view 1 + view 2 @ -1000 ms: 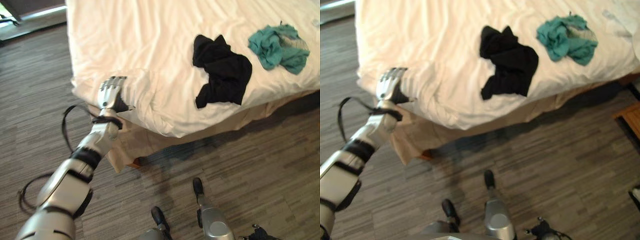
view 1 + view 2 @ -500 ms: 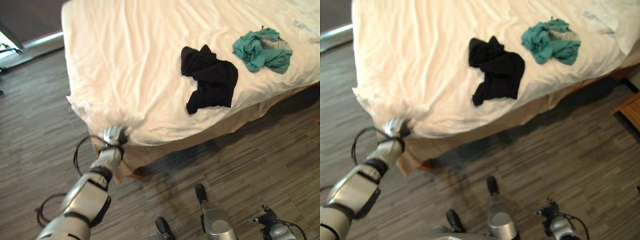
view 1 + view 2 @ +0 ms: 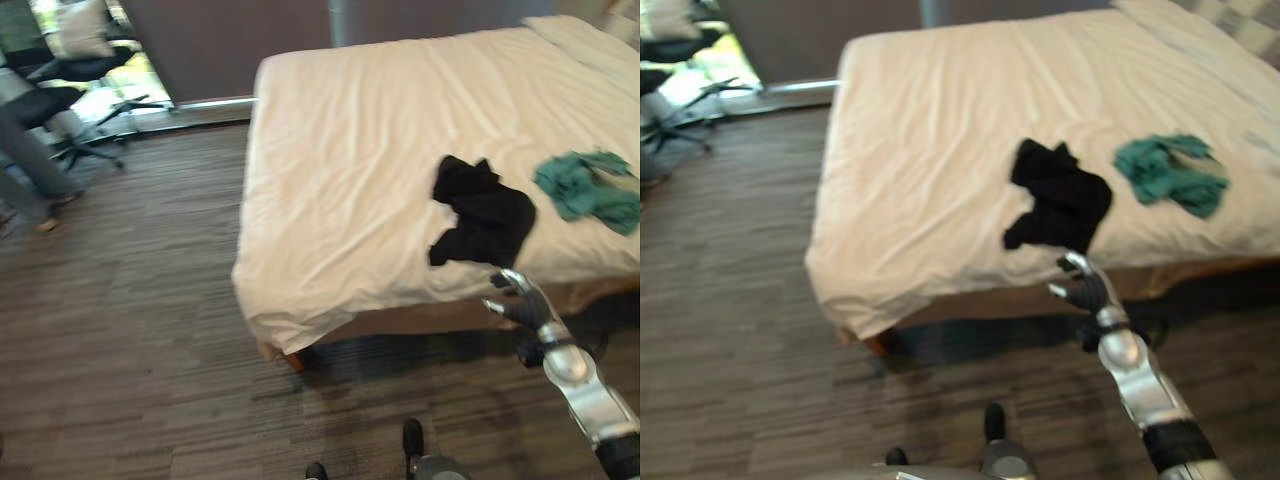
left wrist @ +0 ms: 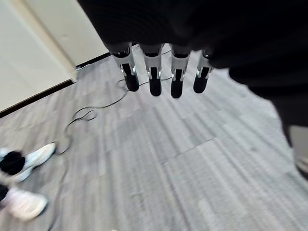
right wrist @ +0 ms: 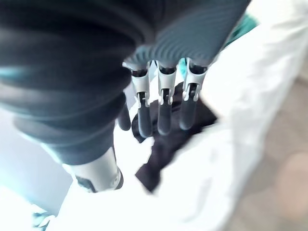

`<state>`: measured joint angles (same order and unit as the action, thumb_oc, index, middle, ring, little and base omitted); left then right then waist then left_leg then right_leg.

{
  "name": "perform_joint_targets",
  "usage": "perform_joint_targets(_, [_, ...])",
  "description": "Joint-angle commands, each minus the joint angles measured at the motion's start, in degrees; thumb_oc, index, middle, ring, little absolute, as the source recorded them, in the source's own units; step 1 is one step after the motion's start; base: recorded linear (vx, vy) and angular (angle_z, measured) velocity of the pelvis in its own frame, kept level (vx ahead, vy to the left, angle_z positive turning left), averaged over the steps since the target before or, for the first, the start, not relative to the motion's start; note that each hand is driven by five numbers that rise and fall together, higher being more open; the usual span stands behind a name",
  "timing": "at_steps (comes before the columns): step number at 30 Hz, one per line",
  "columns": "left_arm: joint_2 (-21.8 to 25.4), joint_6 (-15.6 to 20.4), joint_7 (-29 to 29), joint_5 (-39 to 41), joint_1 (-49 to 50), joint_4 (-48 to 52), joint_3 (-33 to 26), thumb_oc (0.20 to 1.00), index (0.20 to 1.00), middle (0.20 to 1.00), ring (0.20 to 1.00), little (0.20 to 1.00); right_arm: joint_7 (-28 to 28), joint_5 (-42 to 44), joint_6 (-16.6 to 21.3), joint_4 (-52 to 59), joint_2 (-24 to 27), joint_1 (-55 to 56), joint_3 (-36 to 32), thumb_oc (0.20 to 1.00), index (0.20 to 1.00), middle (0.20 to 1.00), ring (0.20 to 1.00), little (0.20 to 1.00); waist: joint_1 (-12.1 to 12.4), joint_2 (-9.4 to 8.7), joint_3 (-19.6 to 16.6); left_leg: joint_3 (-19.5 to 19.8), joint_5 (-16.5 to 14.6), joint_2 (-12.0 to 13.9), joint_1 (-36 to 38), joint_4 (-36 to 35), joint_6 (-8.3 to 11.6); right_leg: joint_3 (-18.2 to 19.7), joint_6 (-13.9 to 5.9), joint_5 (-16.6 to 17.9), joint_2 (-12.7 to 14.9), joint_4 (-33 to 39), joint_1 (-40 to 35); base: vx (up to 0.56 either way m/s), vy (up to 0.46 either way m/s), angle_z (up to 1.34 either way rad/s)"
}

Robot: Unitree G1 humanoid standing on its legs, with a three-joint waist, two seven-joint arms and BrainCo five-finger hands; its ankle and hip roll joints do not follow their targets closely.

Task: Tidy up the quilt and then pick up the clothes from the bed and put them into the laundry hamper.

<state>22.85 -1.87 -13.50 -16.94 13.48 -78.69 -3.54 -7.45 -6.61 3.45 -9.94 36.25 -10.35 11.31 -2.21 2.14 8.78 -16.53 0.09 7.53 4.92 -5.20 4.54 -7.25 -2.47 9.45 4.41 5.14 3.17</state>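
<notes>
Wood-grain floor (image 3: 130,330) across the near and left side, cut off at every edge. Bed (image 3: 400,322) running from the middle to the far right, far end and right side cut off, underside in shadow and hard to read. Cream quilt (image 3: 350,170) spread flat over the bed, lightly creased, near left corner hanging down over the edge. Pillow (image 3: 585,45) at the far right corner, only partly in view. Office chairs (image 3: 85,85) at the far left by a bright window, blurred; beside them a person's legs (image 3: 30,170), cut off above. In the left wrist view, a person's white shoes (image 4: 26,161) on grey floor, smeared and hard to make out.

Black garment (image 3: 482,210) crumpled on the quilt near the bed's near edge. Teal garment (image 3: 588,188) bunched just to its right, apart from it, partly cut off in the left eye view, whole in the right eye view. No hamper to be made out.

Right hand (image 3: 522,302) raised just off the bed's near edge, directly in front of the black garment and not touching it; fingers (image 5: 161,110) partly curled, nothing held, black cloth seen past the fingertips. Left hand (image 4: 159,72) hanging over bare floor, fingers straight, likewise holding nothing.
</notes>
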Motion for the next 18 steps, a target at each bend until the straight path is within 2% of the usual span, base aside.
perform_joint_targets(1, [2.78, -0.10, -0.56, -1.04, -8.55, -0.65, 3.60, 1.000, 1.000, 1.000, 1.000, 1.000, -0.85, 2.12, 3.40, 0.16, -0.78, -17.39, 5.90, 0.200, 0.200, 0.200, 0.200, 0.200, 2.72, -3.91, 5.54, 1.36, -0.91, -0.31, -0.68, 0.20, 1.86, -0.47, -6.91, -9.39, 4.19, -2.62, -3.04, -0.30, -0.012, 0.45])
perform_joint_targets(2, [2.42, 0.14, -0.91, -1.51, -9.86, 0.31, 6.17, 1.000, 1.000, 1.000, 1.000, 1.000, -1.28, 2.68, 3.34, -1.63, -1.62, -24.38, 9.26, 0.200, 0.200, 0.200, 0.200, 0.200, 3.68, -3.89, 7.07, 2.13, -0.25, -0.31, -2.45, 0.20, 1.79, -0.68, -6.85, -9.17, 4.26, -3.17, -1.35, -0.40, -0.015, 0.46])
perform_joint_targets(3, [2.66, 1.01, -1.89, -2.23, -13.95, 2.78, 12.67, 1.000, 1.000, 1.000, 1.000, 1.000, -2.60, 5.18, 2.98, -9.74, -2.36, -40.02, 15.41, 0.200, 0.200, 0.200, 0.200, 0.200, 5.87, -3.80, 9.96, 3.54, 1.23, -0.40, -5.75, 0.20, 1.88, -1.23, -6.65, -9.04, 4.21, -4.80, 2.22, -0.32, -0.014, 0.37])
perform_joint_targets(4, [2.61, 1.01, -1.89, -2.23, -14.04, 2.75, 12.60, 1.000, 1.000, 1.000, 1.000, 1.000, -2.63, 5.22, 3.06, -9.91, -2.39, -40.24, 15.52, 0.200, 0.200, 0.200, 0.200, 0.200, 5.81, -3.80, 9.87, 3.55, 1.36, -0.41, -6.01, 0.20, 1.87, -1.23, -6.62, -8.93, 4.21, -4.79, 2.47, -0.30, -0.035, 0.32])
perform_joint_targets(5, [2.61, 2.11, -2.55, -2.62, -17.04, 5.34, 18.11, 1.000, 1.000, 1.000, 1.000, 1.000, -4.02, 5.90, 2.15, -20.13, -3.39, -51.83, 19.92, 0.200, 0.200, 0.200, 0.200, 0.200, 7.64, -3.62, 11.33, 4.52, 2.45, -0.18, -8.38, 0.20, 2.27, -2.47, -6.56, -8.96, 4.48, -6.13, 4.84, -0.11, -0.026, 0.33])
perform_joint_targets(6, [2.53, 2.11, -2.56, -2.61, -17.18, 5.29, 18.03, 1.000, 1.000, 1.000, 1.000, 1.000, -4.06, 5.97, 2.31, -20.47, -3.44, -52.19, 20.11, 0.200, 0.200, 0.200, 0.200, 0.200, 7.53, -3.57, 11.38, 4.56, 2.48, -0.17, -8.50, 0.20, 2.27, -2.50, -6.55, -9.00, 4.49, -6.25, 4.99, -0.17, -0.040, 0.50])
perform_joint_targets(7, [2.49, 3.05, -3.02, -2.74, -19.84, 7.05, 21.51, 1.000, 1.000, 1.000, 1.000, 1.000, -4.66, 6.94, 2.21, -26.89, -5.69, -56.92, 22.10, 0.200, 0.200, 0.200, 0.200, 0.200, 8.43, -3.22, 12.39, 5.33, 3.19, -0.13, -10.23, 0.20, 2.64, -3.29, -6.60, -9.09, 4.71, -7.11, 6.42, -0.13, -0.044, 0.50])
perform_joint_targets(9, [1.60, 4.28, -3.86, -2.35, -22.98, 11.18, 26.83, 1.000, 1.000, 1.000, 1.000, 1.000, -4.65, 10.20, 1.56, -35.30, -8.29, -60.09, 23.08, 0.200, 0.200, 0.200, 0.200, 0.200, 9.72, -2.37, 13.87, 6.73, 4.53, -0.09, -12.61, 0.20, 3.17, -5.33, -6.62, -9.19, 5.25, -8.14, 8.04, -0.16, -0.071, 0.54])
perform_joint_targets(13, [-0.63, 6.61, -4.07, -0.67, -27.00, 21.09, 34.90, 1.000, 1.000, 1.000, 1.000, 1.000, -3.68, 14.24, -0.15, -49.65, -15.09, -59.88, 22.71, 0.200, 0.200, 0.200, 0.200, 0.200, 12.25, 1.18, 17.77, 9.45, 6.17, -0.74, -16.87, 0.20, 3.25, -8.74, -6.92, -9.70, 6.55, -10.51, 10.76, -0.15, -0.054, 0.63])
perform_joint_targets(15, [-1.08, 7.09, -3.55, 0.49, -26.64, 23.51, 36.25, 1.000, 1.000, 1.000, 1.000, 1.000, -2.42, 14.20, -1.08, -54.58, -17.75, -58.62, 21.80, 0.200, 0.200, 0.200, 0.200, 0.200, 12.98, 2.71, 18.71, 9.85, 6.41, -0.94, -17.56, 0.20, 3.20, -9.32, -6.88, -10.26, 6.90, -11.53, 11.60, -0.07, 0.008, 0.38])
perform_joint_targets(17, [-3.18, 7.39, -2.31, 5.86, -25.28, 24.57, 34.44, 1.000, 1.000, 1.000, 1.000, 1.000, -0.07, 14.19, -2.72, -59.17, -21.38, -52.82, 19.14, 0.200, 0.200, 0.200, 0.200, 0.200, 13.34, 4.26, 19.21, 10.10, 6.58, -1.35, -18.20, 0.20, 2.95, -9.34, -6.71, -10.62, 7.00, -12.07, 12.11, -0.05, 0.053, 0.13])
perform_joint_targets(18, [-3.80, 7.33, -2.45, 6.33, -25.02, 23.89, 34.00, 1.000, 1.000, 1.000, 1.000, 1.000, 0.82, 13.22, -3.12, -59.83, -22.66, -50.83, 19.22, 0.200, 0.200, 0.200, 0.200, 0.200, 13.28, 4.47, 19.13, 10.05, 6.46, -1.44, -18.12, 0.20, 2.87, -9.26, -6.62, -10.70, 7.00, -12.12, 12.03, 0.01, 0.058, 0.15])
